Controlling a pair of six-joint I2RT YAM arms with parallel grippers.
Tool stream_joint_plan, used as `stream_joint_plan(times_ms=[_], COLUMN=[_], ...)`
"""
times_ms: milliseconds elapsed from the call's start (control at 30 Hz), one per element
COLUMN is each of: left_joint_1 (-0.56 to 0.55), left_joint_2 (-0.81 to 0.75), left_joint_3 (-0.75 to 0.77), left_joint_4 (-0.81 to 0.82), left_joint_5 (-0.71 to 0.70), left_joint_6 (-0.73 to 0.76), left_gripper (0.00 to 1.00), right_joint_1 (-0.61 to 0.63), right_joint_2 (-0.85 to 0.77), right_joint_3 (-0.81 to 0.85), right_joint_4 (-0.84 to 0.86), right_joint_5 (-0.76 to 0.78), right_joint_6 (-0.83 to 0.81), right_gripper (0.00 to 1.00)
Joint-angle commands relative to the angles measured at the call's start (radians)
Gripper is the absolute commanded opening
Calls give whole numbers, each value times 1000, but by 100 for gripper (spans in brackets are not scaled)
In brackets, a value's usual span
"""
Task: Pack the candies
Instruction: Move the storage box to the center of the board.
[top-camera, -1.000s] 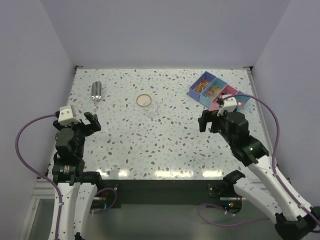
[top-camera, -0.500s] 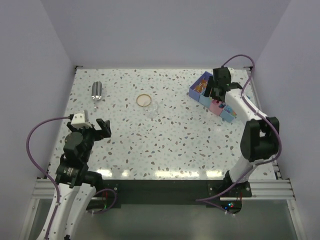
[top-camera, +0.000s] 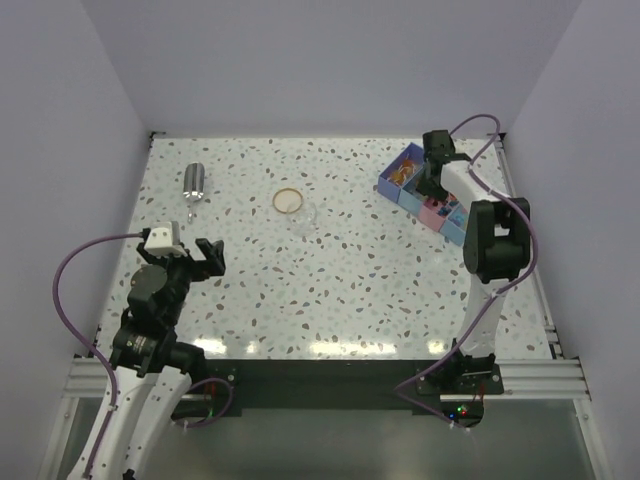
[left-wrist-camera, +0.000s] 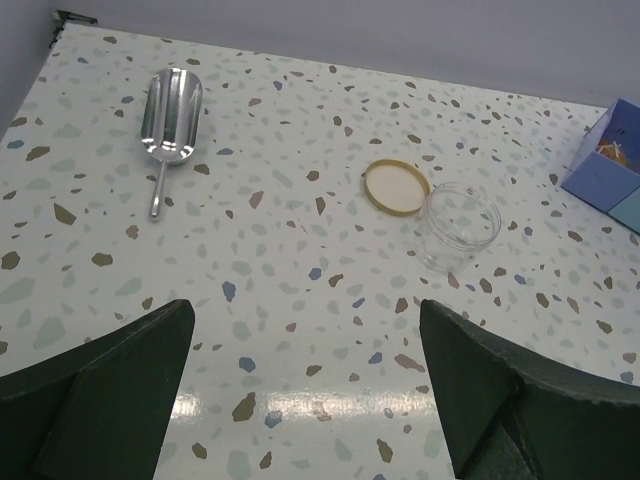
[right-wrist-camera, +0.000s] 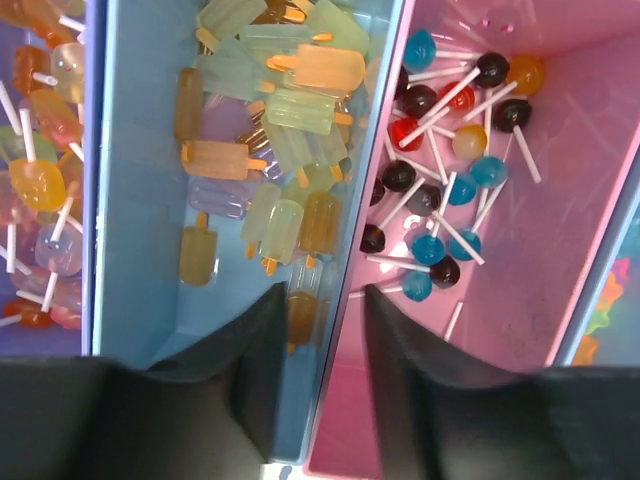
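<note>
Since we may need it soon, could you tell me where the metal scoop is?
In the top view, the metal scoop lies at the table's far left, left of the tan lid and clear jar, beyond the left gripper.

The worktop (top-camera: 330, 270) is lit brightly and evenly from above in the top view, and only soft shadows are cast; a strip of glare is seen along its lower edge. Glare is repeated at lower centre of the left wrist view, where the left arm's fingers (left-wrist-camera: 110, 400) are dark and defocused. The candies (right-wrist-camera: 290, 70) are rendered sharp, the right arm's fingers (right-wrist-camera: 255, 370) blurred.
</note>
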Motion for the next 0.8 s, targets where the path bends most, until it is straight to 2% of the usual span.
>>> stream_joint_plan(times_ms=[0, 67, 100, 200, 233, 367, 633, 767], left_joint_1=[-11, -11, -11, -11, -11, -11, -11, -11], left_joint_2=[-1, 0, -3, -10, -10, -20, -41, -38], left_joint_3=[-8, -8, -9, -11, -11, -11, -15, -14], left_joint_4=[37, 37, 37, 39, 40, 35, 34, 32], left_joint_5=[-12, -13, -13, -20, -23, -29, -49, -52], left_joint_6=[-9, -9, -9, -9, -9, -10, -10, -12], left_gripper=[100, 100, 100, 100, 100, 100, 100, 100], right_joint_1=[-4, 1, 4, 39, 68, 180, 464, 549], right_joint_2=[-20, -51, -69, -146, -186, -286, -407, -433], right_joint_3=[1, -17, -49, -118, -132, -221, -387, -438], right_joint_4=[15, 0, -2, -40, -75, -174, -356, -366], right_joint_5=[-3, -9, -9, 20, 50, 133, 132, 136], right_joint_6=[58, 62, 64, 93, 104, 235, 568, 728], right_gripper=[36, 25, 15, 2, 0, 0, 0, 0])
